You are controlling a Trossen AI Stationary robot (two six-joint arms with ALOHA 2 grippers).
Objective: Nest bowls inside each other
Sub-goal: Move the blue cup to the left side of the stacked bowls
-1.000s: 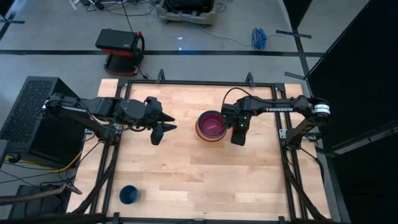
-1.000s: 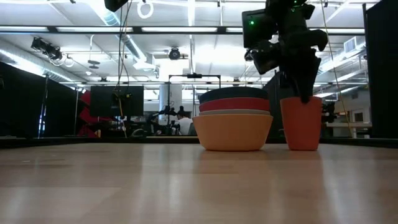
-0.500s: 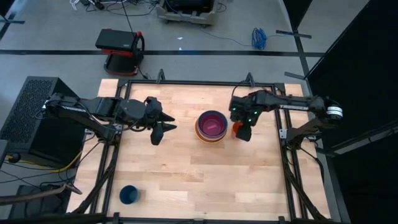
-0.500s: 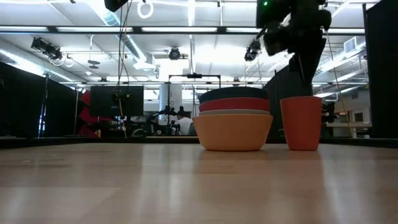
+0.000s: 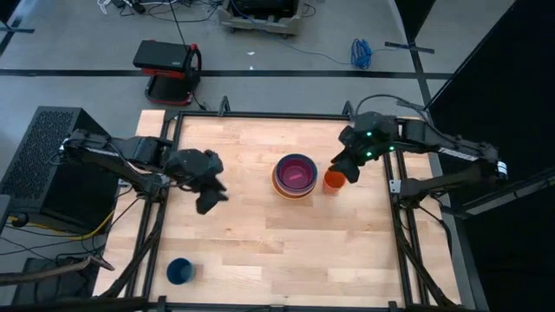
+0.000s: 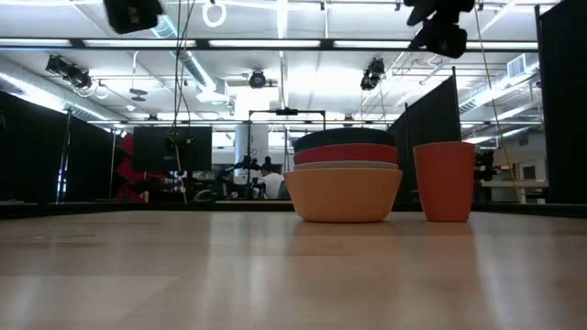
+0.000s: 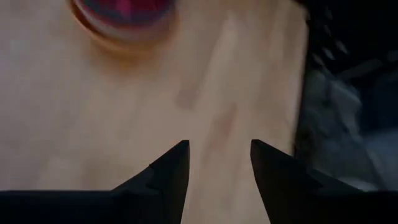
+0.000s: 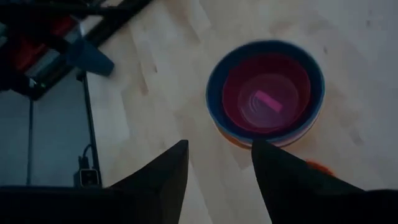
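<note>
Since a second ago my right gripper (image 5: pixel 345 165) is lifting away from the orange cup (image 5: pixel 334 180), now hanging just behind it toward the table's far right side, fingers (image 8: pixel 163 177) parted and holding nothing, while my left gripper (image 5: pixel 206 192) is swinging down and away from the middle, over the left half of the table (image 5: pixel 260 251), its fingers (image 7: pixel 171 168) also standing apart and empty. I am keeping both arms raised off the wood. The bowls (image 5: pixel 295 176) are sitting nested in one stack at mid-table, magenta innermost, orange at the bottom, the cup just beside them. A dark blue cup (image 5: pixel 179 270) is standing near the front left corner.
</note>
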